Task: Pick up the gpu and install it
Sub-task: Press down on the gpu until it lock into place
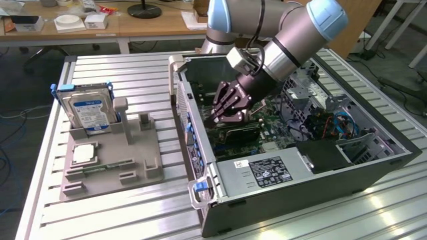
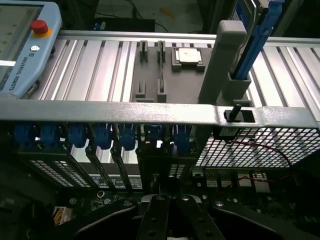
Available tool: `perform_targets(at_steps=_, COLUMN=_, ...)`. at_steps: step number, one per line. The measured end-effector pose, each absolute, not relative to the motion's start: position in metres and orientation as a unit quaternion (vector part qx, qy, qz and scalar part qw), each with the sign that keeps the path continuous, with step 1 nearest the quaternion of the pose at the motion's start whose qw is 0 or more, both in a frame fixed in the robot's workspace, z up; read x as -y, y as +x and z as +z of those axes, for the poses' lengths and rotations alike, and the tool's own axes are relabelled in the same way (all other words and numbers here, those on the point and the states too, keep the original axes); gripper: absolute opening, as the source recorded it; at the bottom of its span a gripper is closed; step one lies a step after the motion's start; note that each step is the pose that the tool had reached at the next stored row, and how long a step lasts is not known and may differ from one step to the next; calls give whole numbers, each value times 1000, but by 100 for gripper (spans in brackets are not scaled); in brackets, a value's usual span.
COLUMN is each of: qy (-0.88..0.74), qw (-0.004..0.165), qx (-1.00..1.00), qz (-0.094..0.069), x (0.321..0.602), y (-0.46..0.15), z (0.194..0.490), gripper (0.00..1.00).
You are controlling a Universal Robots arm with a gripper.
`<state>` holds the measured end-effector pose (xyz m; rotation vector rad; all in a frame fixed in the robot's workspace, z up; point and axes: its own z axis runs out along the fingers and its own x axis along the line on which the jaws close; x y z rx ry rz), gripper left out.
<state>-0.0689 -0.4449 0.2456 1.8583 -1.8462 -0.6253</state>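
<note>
One arm deep in the open computer case (image 1: 373, 165), my end effector (image 1: 223, 120) is clamped shut above the gpu (image 1: 241, 133) lying over the motherboard (image 1: 280, 131), and I judge a tilted card could jam at its slot or scrape the rear bracket rail (image 2: 125, 112).

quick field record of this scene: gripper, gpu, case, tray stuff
gripper: gripper shut, reaching down inside the open computer case over the motherboard
gpu: dark card lying low on the motherboard just below the fingertips; whether it is fully seated cannot be told
holder tray: grey tray on the table at the exterior view's left of the case
hard drive: hard drive with blue-white label, upright in the tray
processor chip: chip flat in a tray recess
</note>
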Motion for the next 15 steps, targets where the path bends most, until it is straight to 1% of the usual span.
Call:
perform_targets(at_steps=2, qy=674, qw=218, qx=670, qz=-222, x=445, y=-68, z=246, gripper=10)
perform_targets(at_steps=5, qy=675, qw=216, qx=671, qz=-219, x=444, y=-68, z=248, gripper=10)
perform_targets(at_steps=15, qy=675, qw=216, qx=671, qz=-219, x=444, y=-68, z=249, gripper=10)
